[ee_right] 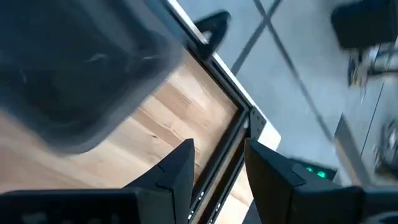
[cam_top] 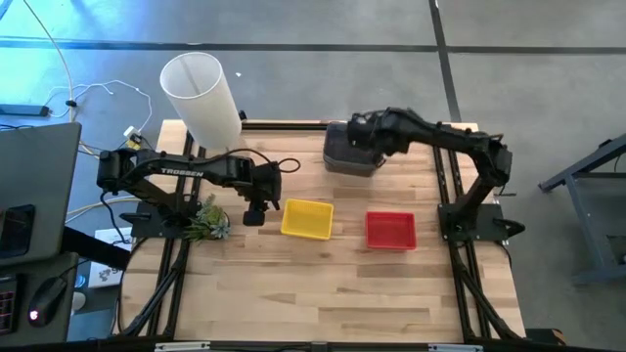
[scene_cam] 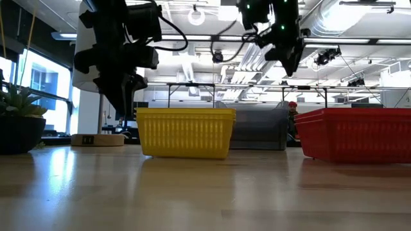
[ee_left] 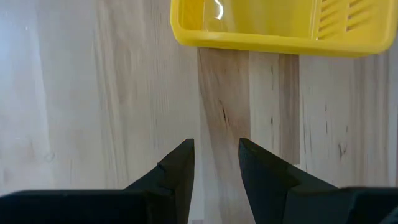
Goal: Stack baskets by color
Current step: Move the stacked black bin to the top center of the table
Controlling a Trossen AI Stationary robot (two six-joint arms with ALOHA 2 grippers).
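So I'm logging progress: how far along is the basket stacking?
Looks nearly done: only yellow, red and grey baskets show, apparently one stack per color. Nothing is held: left gripper is beside the yellow, right gripper above the grey, both empty. Stack counts aren't visible.

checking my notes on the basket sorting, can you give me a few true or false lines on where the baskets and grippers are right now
1. The yellow basket sits on the table between the left gripper and the red basket. True.
2. The left gripper grips the yellow basket. False: its fingers are empty, with a gap between them, and the basket lies just ahead of them.
3. The grey basket is nearer the table's far edge than the other two. True.
4. The red basket is stacked on the yellow one. False: they stand side by side, apart, on the wood.
5. The right gripper hangs over the red basket. False: it is above the grey basket, holding nothing.
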